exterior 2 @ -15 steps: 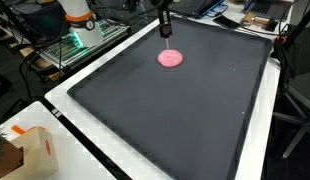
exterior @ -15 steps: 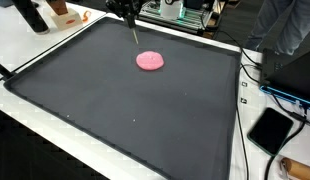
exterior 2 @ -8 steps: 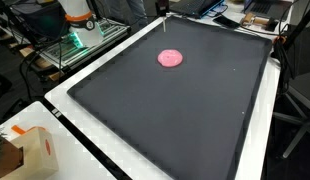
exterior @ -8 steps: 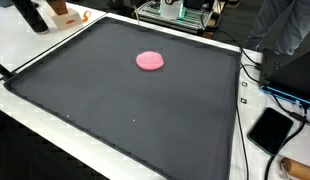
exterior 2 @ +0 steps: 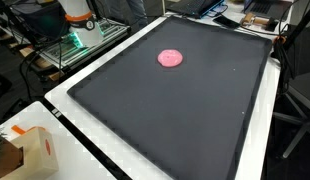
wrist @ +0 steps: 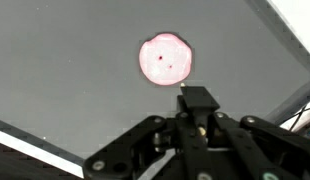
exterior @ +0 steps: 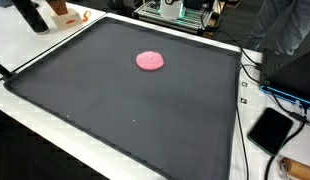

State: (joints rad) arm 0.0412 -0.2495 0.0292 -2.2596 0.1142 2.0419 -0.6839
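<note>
**A:** Pink disc (exterior: 149, 61), position?

**B:** Flat on the black mat (exterior: 125, 115), towards its far edge in both exterior views. The mat lies on the white tabletop (exterior: 30, 125).

**A:** Jaws?

**B:** Only in the wrist view, at the bottom of the frame. They hang above the mat, just short of the disc. A dark, square-ended piece (wrist: 198, 98) sticks out between them. They most likely clamp it, and stand only slightly open.

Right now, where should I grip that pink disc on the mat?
Take the pink disc by opposite edges of its rim, coming straight down. It lies flat and thin on the black mat, round and handle-free, so any angle across it probably works.
</note>
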